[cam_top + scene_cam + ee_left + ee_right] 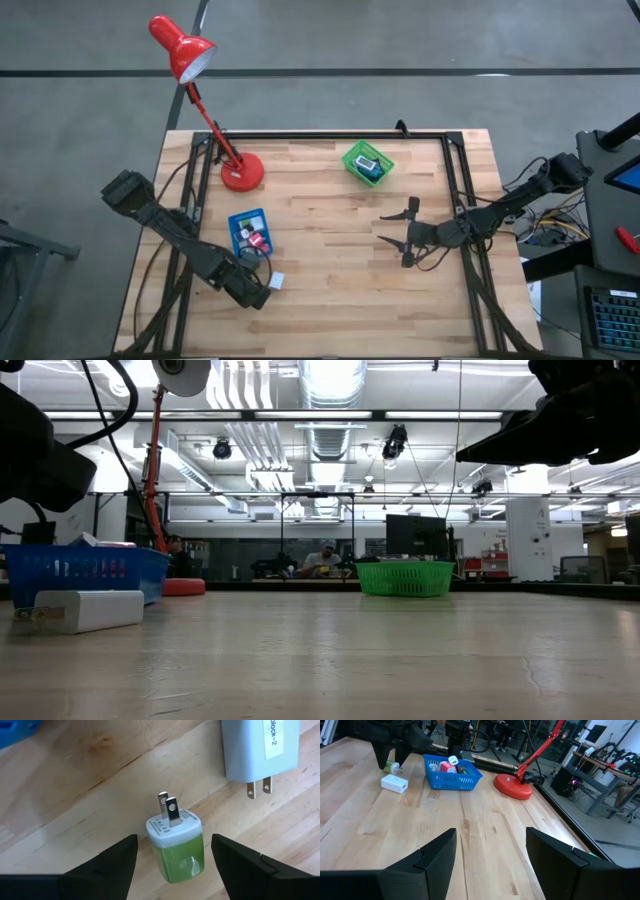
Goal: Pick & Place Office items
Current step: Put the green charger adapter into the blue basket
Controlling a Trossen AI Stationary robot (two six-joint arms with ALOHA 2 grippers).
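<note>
The left tool [172, 862] hovers open around a green plug block [176, 847] lying on the wooden surface [330, 290], beside a white charger [260, 747] near the blue tray [248, 232]. The right tool [398, 230] waits, released, mid-surface.

The pale wooden plank tabletop [75, 780] looks smooth with a slight sheen. The glossy green plastic plug block [177, 850] has shiny metal prongs; the white plastic charger [260, 745] is matt.

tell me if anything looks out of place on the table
Two plug adapters lie loose on the wood beside the blue tray rather than in it: a green one between the left gripper's open fingers, and a white one next to it.
</note>
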